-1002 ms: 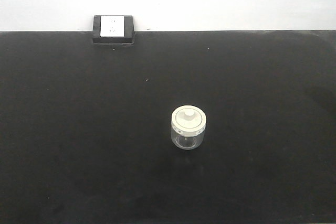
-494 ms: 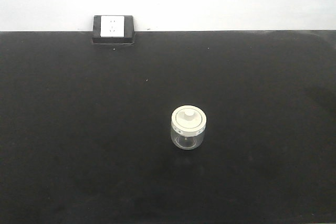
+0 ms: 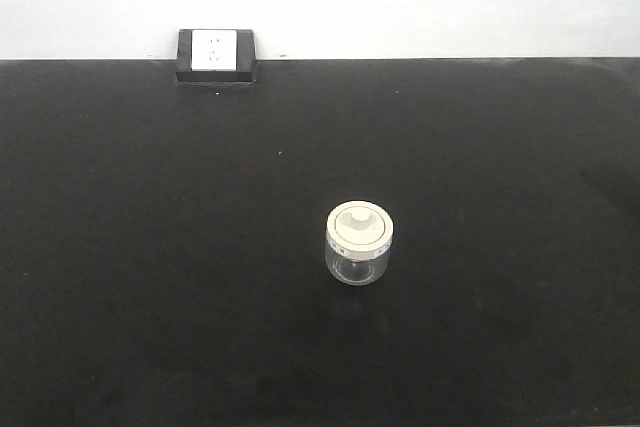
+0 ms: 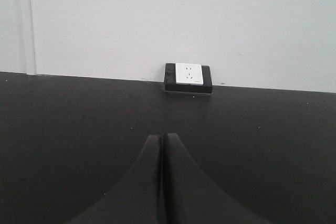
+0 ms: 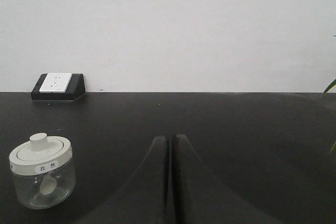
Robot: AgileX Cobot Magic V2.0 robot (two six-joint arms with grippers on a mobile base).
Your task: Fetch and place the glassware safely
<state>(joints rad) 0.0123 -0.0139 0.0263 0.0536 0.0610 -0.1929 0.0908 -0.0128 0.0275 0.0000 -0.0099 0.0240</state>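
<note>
A small squat clear glass jar (image 3: 359, 243) with a cream-white round lid and a central knob stands upright near the middle of the black table (image 3: 150, 247). It also shows in the right wrist view (image 5: 42, 170) at the lower left, with small marks on the lid rim. My right gripper (image 5: 171, 139) is shut and empty, to the right of the jar and apart from it. My left gripper (image 4: 161, 137) is shut and empty over bare table; the jar is out of its view. Neither gripper shows in the front view.
A black box with a white socket face (image 3: 215, 55) sits at the table's back edge against the white wall; it shows in the left wrist view (image 4: 188, 77) and the right wrist view (image 5: 56, 86) too. A green leaf tip (image 5: 329, 86) pokes in at the far right.
</note>
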